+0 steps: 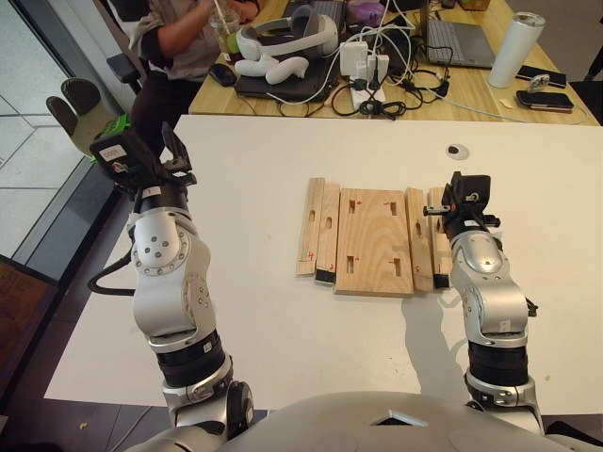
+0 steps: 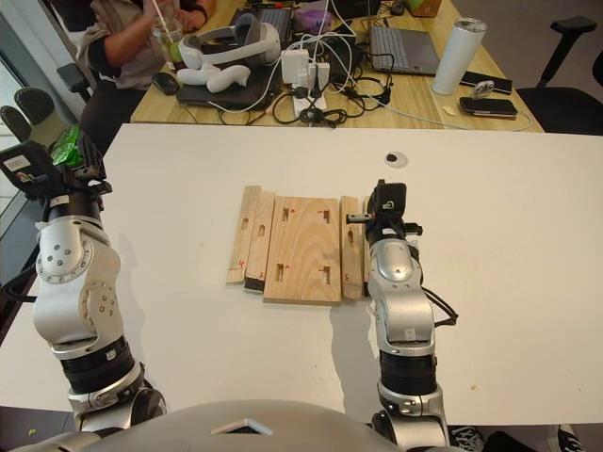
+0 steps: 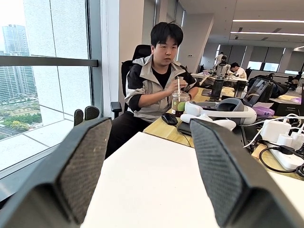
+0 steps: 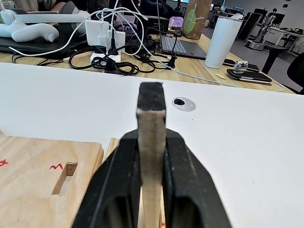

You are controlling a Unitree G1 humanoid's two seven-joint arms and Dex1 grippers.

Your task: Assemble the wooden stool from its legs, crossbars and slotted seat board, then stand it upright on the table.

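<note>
Bright, even daylight with soft, faint shadows.

Nothing actually readable here tbh: the slotted seat board [image 1: 374, 241] has little red pen squiggles [image 4: 55, 166] beside its slots, and the wooden strip [image 1: 309, 226] just left of the board has one too, all too tiny to make out.

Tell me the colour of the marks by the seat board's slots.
Marks are red; clearest in the right wrist view.
</note>
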